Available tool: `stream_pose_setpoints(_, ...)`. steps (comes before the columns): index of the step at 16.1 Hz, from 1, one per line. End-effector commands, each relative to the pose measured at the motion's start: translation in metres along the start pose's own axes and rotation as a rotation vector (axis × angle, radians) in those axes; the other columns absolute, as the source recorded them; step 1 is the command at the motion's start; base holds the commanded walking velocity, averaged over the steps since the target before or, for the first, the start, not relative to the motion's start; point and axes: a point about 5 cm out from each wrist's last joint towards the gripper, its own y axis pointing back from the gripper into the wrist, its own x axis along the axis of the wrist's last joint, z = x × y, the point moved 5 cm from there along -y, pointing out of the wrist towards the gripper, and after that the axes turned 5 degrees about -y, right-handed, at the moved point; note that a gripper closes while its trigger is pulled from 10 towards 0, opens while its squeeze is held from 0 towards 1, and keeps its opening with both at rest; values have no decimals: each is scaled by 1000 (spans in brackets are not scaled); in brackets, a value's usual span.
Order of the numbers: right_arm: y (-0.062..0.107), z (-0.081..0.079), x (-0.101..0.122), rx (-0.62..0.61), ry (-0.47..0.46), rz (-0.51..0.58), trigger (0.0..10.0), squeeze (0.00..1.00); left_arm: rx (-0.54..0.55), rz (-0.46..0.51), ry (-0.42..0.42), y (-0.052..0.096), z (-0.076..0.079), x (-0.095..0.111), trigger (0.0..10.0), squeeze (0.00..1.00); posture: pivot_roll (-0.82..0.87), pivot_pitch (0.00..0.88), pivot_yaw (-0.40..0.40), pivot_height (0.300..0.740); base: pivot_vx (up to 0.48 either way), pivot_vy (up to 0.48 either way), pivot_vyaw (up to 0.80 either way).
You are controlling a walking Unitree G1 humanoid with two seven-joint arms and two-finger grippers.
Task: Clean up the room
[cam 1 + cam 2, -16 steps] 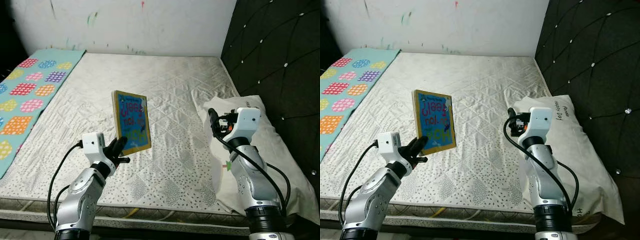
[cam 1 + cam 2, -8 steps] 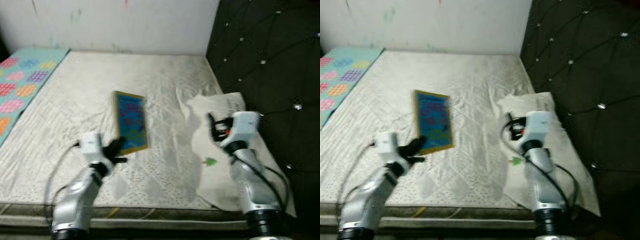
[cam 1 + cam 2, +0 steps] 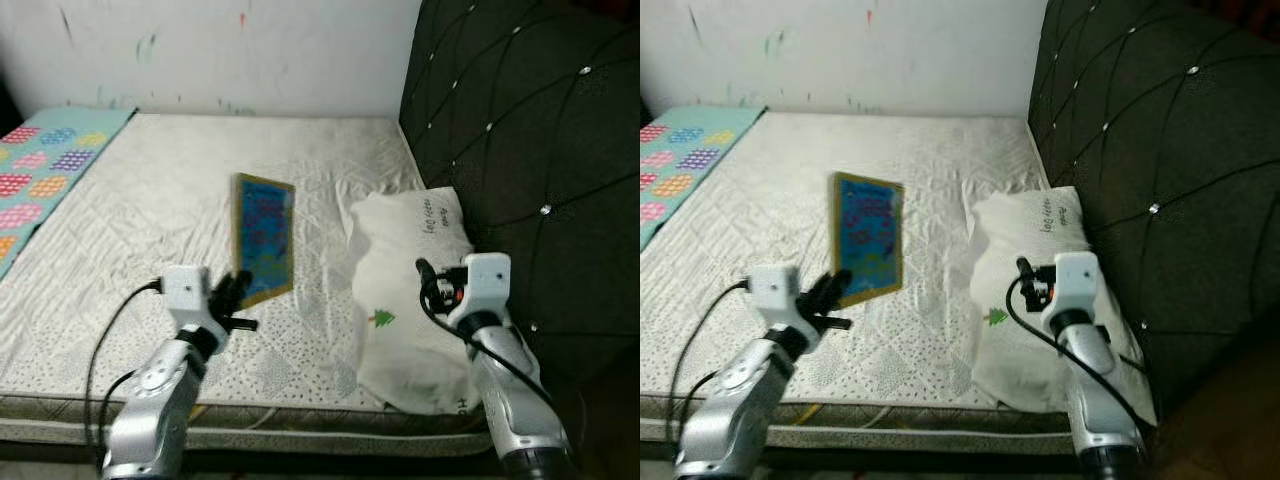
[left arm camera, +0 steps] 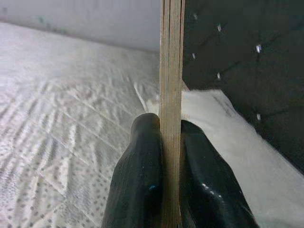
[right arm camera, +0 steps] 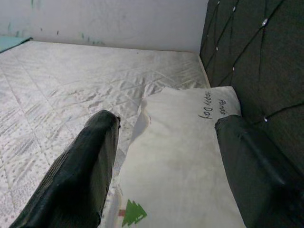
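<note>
the book stands upright in the air above the mattress, pinched at its lower corner by the left end effector, whose two black fingers are shut flat against either face of the book. its long axis runs up and down, the blue cover with a yellowish border facing the robot's head. in the left wrist view the book shows edge-on, as a thin tan board rising straight out of the grip. so the task's thing is already in hand on the left side, and whatever place it is meant for, i judge the left arm must carry it there; no shelf or box for it can be seen.

the cover has coloured lettering, but it is too blurred to read.

to the robot's right lies a white pillow, against the dark tufted headboard. the right end effector hovers high above the pillow, its fingers spread wide with nothing between them. the pillow's long axis runs away from the robot toward the wall, and the right arm is plainly the nearer one to it. the pillow carries a small green tree print and dark handwriting that seems to read "happy day".

a teal mat with bright patterned patches lies along the far left edge of the bed.
</note>
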Motion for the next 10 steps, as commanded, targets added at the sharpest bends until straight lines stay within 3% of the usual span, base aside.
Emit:
stream_pose_setpoints(1, 1, -6, 4, 9, 3, 21, 10000, 0, 43, 53, -1, 4, -11, 12, 10000, 0, -104, 0, -2, 740, 0, 0, 0)
stream_pose_setpoints(4, 2, -9, -3, 11, -19, -6, 10000, 0, 17, 52, 14, 5, -6, 10, 10000, 0, -104, 0, -6, 740, 0, 0, 0)
stream_pose_setpoints(8, 3, -11, -3, 11, -30, 0, 10000, 0, -24, 57, 28, 5, 2, 11, 10000, 0, -106, 0, -5, 740, 0, 0, -800)
stream_pose_setpoints(10, 4, -12, -4, 15, -35, -2, 10000, 0, -32, 59, 38, 5, 3, 11, 10000, 0, -107, 0, -4, 740, 0, 0, -284)
